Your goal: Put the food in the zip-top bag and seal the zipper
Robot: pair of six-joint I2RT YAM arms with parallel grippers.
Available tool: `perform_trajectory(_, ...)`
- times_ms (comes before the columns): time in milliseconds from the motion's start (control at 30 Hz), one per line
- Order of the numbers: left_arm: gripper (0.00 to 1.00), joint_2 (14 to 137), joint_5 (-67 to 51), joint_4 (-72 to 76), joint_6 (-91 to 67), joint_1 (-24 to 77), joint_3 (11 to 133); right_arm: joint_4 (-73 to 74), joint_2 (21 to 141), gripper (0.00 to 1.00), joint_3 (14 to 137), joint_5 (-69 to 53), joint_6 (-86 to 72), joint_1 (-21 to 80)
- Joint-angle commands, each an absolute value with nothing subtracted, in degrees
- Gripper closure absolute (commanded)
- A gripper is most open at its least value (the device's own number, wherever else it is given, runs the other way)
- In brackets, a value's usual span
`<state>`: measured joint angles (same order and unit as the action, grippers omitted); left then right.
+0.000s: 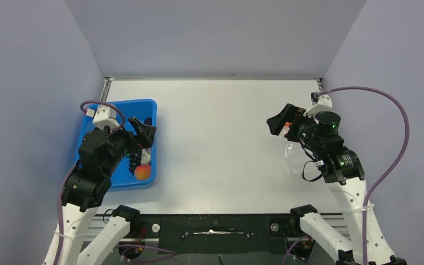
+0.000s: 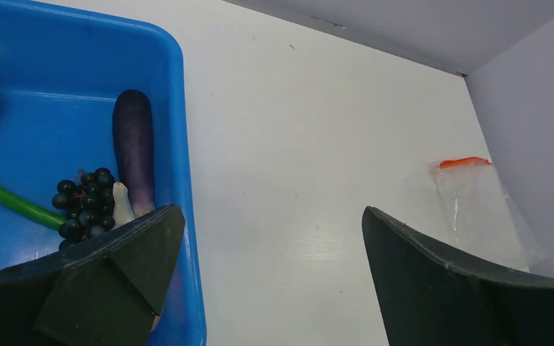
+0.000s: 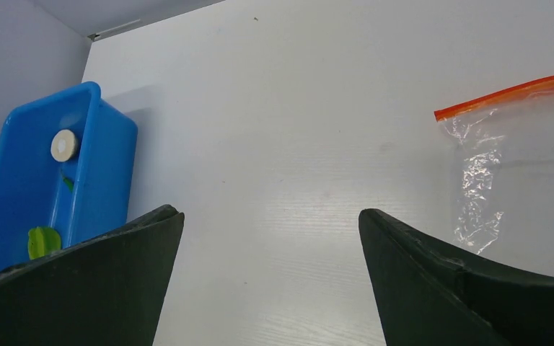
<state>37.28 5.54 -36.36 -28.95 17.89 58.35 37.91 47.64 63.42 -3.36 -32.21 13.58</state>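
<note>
Start of task, nothing bagged yet. All the food is in the blue tray [image 1: 122, 102]: grapes [image 2: 86, 205], green pod [image 2: 11, 202], pale disc [image 3: 63, 144], orange fruit [image 1: 142, 172] at the tray's near end. The clear bag [image 3: 519, 158] lies flat on the table [image 1: 221, 143], well to the right of the tray, its red strip [image 3: 512, 92] on the edge facing away from the arm bases.

Left gripper [image 1: 142, 133] hovers over the tray's right half, jaws spread wide, holding nothing, touching nothing. Right gripper [image 1: 280, 122] is far right of the tray, above the bag, also wide and empty.

Step in hand, as I read it: first pick.

- Drop the left gripper onto one piece. The grapes sit off to the left of its jaws, nearer the arm bases; centre on the bunch so the jaws don't snag the pod beside it or the tray wall.
- The bag mouth looks flat, so the right gripper likely needs to pinch one lip just below the strip and lift it open before any food comes across from the tray.
</note>
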Motion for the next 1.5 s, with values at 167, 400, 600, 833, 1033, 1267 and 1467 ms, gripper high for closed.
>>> perform_trajectory(167, 0.03, 37.2, 5.0, -36.4, -28.8, 17.5, 60.2, 36.6, 47.2, 0.02, 65.2, -1.1, -32.7, 13.9)
perform_trajectory(400, 0.03, 38.3, 6.1, -35.9, -28.6, 17.5, 57.4, 38.4, 49.0, 0.02, 63.6, 1.4, -32.4, 13.9)
perform_trajectory(600, 0.03, 37.3, 5.9, -33.3, -28.6, 17.4, 54.4, 47.6, 56.7, 0.02, 66.9, 16.3, -36.1, 13.8)
perform_trajectory(833, 0.03, 36.1, 3.5, -29.3, -28.5, 17.5, 49.0, 50.8, 62.8, 0.11, 67.1, 23.2, -43.4, 13.0)
perform_trajectory(1033, 0.03, 37.2, 1.6, -26.6, -28.8, 17.5, 45.9, 51.7, 66.1, 0.45, 63.1, 24.3, -53.8, 7.4)
perform_trajectory(1267, 0.04, 36.1, 0.1, -22.2, -28.0, 17.5, 40.0, 51.8, 71.9, 0.49, 57.5, 20.2, -59.2, -0.8)
perform_trajectory(1467, 0.04, 36.4, -1.1, -22.0, -26.8, 17.5, 40.0, 47.8, 73.7, 0.5, 52.4, 18.9, -60.6, -4.5)
